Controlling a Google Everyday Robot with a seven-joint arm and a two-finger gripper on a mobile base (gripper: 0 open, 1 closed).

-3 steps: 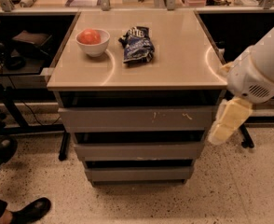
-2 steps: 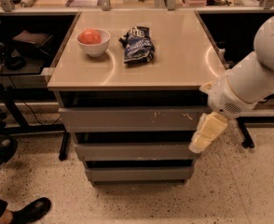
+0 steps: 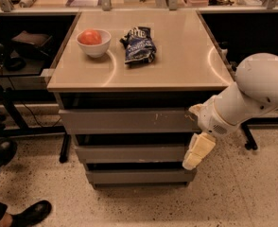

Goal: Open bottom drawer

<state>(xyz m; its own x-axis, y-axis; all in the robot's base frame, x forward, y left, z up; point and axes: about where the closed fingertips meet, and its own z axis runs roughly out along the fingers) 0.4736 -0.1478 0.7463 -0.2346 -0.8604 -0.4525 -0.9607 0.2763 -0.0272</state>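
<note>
Nearest the viewer, a black leather shoe (image 3: 31,212) rests on the speckled terrazzo floor (image 3: 243,193) at lower left. Beyond it stands a grey metal cabinet of three handle-less drawers.

The bottom drawer (image 3: 139,176), the lowest and narrowest-looking plain grey front, sits fully shut at the cabinet's foot, with a dark gap along its upper edge. The cream-coloured two-finger gripper (image 3: 190,163), carried on a white rounded arm (image 3: 257,89) entering from the right, hangs pointing downward at the cabinet's right edge. It lies across the right end of the medium-width middle grey drawer (image 3: 129,153), and its tip is just above the bottom drawer's right corner. The gripper is apart; whether it touches any front cannot be told.

Above is the widest grey drawer front (image 3: 125,121), marked with pale scratches, under a beige tabletop (image 3: 186,60). On this stand a white bowl (image 3: 93,46) holding a red-orange round fruit (image 3: 90,37), and beside it a crumpled dark blue snack bag (image 3: 138,45).

Judged step: the approach, with the drawer not yet engaged. The next move calls for lowering the tip to the gap above the bottom front, catching its upper lip, then pulling straight outward without dragging the middle drawer.
</note>
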